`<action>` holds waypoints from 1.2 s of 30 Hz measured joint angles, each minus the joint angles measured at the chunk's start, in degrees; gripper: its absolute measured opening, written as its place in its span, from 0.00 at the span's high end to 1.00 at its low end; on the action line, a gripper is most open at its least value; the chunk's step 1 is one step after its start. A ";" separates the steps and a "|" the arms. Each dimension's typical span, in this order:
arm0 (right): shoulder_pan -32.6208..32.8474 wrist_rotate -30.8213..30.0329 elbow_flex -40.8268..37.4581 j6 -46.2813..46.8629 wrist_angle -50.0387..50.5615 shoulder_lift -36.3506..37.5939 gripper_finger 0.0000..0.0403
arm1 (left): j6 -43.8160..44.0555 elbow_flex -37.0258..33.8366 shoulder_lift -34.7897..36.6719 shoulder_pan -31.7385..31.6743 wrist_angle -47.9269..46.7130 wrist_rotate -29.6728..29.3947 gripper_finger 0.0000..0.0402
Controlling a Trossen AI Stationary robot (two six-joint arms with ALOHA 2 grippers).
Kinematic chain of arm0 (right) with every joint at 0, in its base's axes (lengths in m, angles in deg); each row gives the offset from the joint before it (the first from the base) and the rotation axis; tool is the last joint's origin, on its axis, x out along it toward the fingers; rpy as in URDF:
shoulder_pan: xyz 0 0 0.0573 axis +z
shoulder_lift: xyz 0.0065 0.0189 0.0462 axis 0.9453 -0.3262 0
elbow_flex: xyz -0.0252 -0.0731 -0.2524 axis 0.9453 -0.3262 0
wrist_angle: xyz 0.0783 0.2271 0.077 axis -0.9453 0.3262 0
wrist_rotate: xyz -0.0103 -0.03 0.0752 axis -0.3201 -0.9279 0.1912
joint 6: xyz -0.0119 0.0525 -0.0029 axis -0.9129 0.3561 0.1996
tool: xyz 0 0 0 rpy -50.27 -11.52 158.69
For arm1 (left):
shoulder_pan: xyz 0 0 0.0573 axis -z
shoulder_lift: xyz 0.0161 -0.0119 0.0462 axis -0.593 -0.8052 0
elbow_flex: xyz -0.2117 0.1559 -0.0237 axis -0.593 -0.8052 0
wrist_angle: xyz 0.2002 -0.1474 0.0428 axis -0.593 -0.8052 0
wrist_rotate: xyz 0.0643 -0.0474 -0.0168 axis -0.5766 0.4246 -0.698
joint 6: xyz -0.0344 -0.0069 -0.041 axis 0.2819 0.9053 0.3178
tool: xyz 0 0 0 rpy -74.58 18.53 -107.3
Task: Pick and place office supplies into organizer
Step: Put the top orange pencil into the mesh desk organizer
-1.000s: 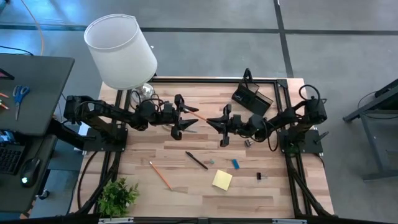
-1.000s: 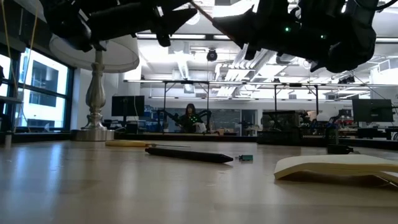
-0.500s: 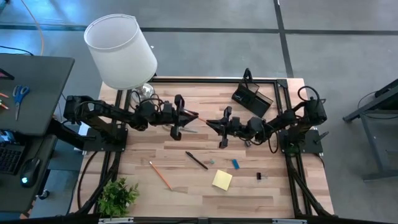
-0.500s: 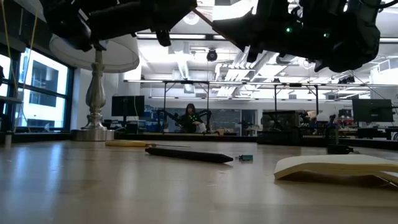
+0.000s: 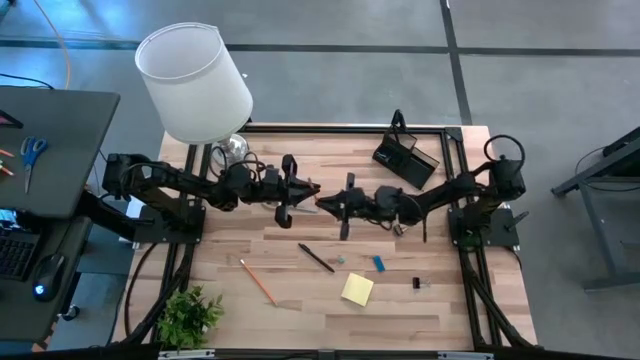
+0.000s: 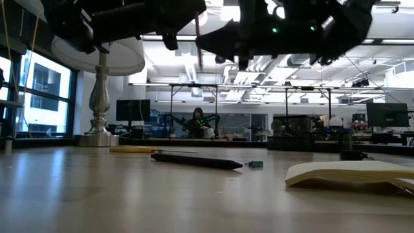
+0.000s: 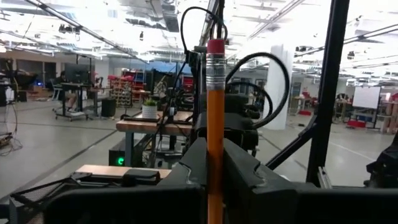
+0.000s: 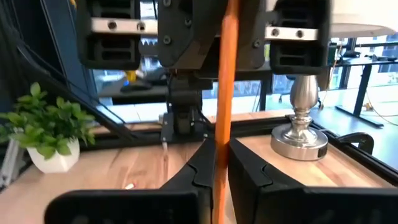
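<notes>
Mid-bench handover, seen from my remote station: the left hand (image 5: 291,188) has just clamped shut on the orange pencil (image 5: 306,190), which a second ago it only bracketed with wide fingers. The right hand (image 5: 343,204) has slid in toward it and still grips the same pencil, so both hands now pinch one shaft above the bench (image 5: 300,300). The left wrist view shows the pencil (image 7: 214,124) standing between that arm's closed fingers, its pink eraser end and metal band pointing up; the right wrist view shows the orange shaft (image 8: 224,106) running from its own closed fingers straight into the left hand beyond.

I read this as the transfer point: one hand will have to let go before the pencil can travel to the organizer (image 5: 405,157), which sits at the bench's far right corner, well apart from both hands.

Still lying on the wood are a second orange pencil (image 5: 257,281) near the front left, a black pen (image 5: 316,258), a yellow sticky-note pad (image 5: 357,289), a small blue piece (image 5: 379,263) and a tiny black clip (image 5: 417,283).

A white-shaded lamp (image 5: 195,80) stands at the far left corner and a small green plant (image 5: 188,316) at the near left edge. In the low view the room beyond is a bright workshop with desks, monitors and a person (image 6: 196,121) seated far back.
</notes>
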 joint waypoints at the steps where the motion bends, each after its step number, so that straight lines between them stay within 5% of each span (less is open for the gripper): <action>1: 0.00 0.05 1.30 -0.65 2.13 0.00 0.97 | 0.16 0.00 0.01 0.02 0.07 0.01 0.98; 8: 0.00 0.19 7.32 -2.14 13.40 0.00 0.94 | 0.42 0.04 0.02 0.00 -0.66 1.08 0.99; 25: -0.18 1.29 7.39 -2.41 17.22 5.79 0.72 | -1.63 0.20 0.35 -0.09 -3.02 1.66 0.99; 36: -1.65 1.73 7.42 -3.43 13.63 5.79 0.78 | -1.31 0.15 0.35 -0.13 -3.07 1.48 0.99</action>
